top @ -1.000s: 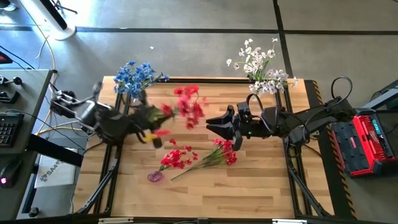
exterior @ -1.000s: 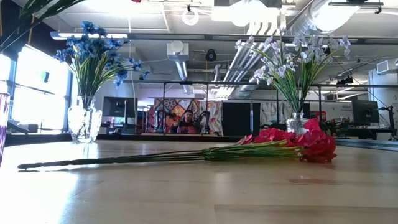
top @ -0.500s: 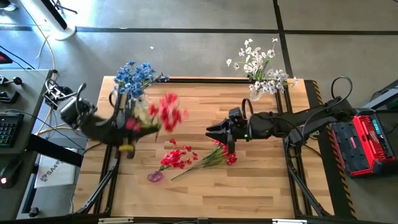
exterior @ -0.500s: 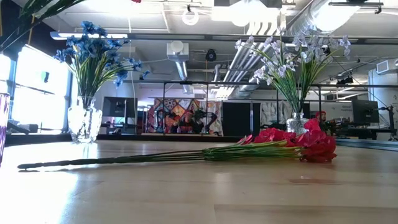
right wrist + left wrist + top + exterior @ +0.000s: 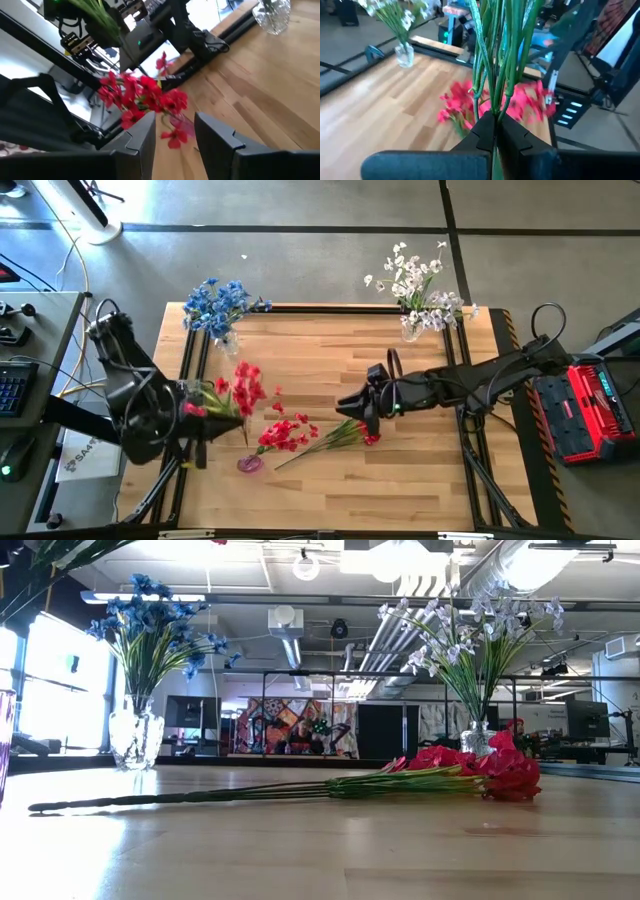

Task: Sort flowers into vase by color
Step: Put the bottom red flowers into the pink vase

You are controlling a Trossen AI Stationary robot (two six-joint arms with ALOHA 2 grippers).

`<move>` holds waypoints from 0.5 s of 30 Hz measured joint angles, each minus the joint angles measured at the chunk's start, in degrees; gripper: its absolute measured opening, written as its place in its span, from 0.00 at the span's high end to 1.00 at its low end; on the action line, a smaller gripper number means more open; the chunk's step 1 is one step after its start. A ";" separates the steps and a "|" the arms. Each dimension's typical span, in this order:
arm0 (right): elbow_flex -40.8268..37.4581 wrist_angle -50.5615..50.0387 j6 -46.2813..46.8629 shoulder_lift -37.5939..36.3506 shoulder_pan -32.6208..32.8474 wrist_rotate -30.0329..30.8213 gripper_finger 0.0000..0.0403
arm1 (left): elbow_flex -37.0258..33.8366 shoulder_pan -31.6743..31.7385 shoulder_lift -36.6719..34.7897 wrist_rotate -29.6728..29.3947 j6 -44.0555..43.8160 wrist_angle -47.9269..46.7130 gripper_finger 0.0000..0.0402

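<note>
The left claw [image 5: 495,131] is pressed together on a bunch of green stems [image 5: 496,55], its fingers meeting with the stems pinched between them. In the high view this left claw [image 5: 205,408] sits at the worktop's left edge, and the held red flowers [image 5: 243,387] hang over the wood just beside a small purple vase [image 5: 249,464].

The right claw [image 5: 174,132] is spread, with a clear gap between its two fingers and nothing held. In the high view it [image 5: 362,406] hovers near the worktop's middle, directly above a second red spray [image 5: 296,434] that lies flat on the worktop [image 5: 420,470] (stems [image 5: 220,792] pointing away from the blossoms [image 5: 497,771]).

The blue flowers [image 5: 218,302] stand in a glass vase [image 5: 135,738] at the far left corner. The white flowers [image 5: 417,280] stand in a second vase [image 5: 412,330] at the far right corner.
</note>
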 joint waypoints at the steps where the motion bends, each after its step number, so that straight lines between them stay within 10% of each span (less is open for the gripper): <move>1: 0.00 -0.64 0.09 0.00 0.15 0.02 0.69 | -1.64 -0.53 0.12 -0.15 -0.47 1.87 1.00; 15: 0.00 -2.73 2.21 0.02 0.11 1.55 0.69 | -14.79 -3.76 1.89 -0.38 -10.06 10.89 1.00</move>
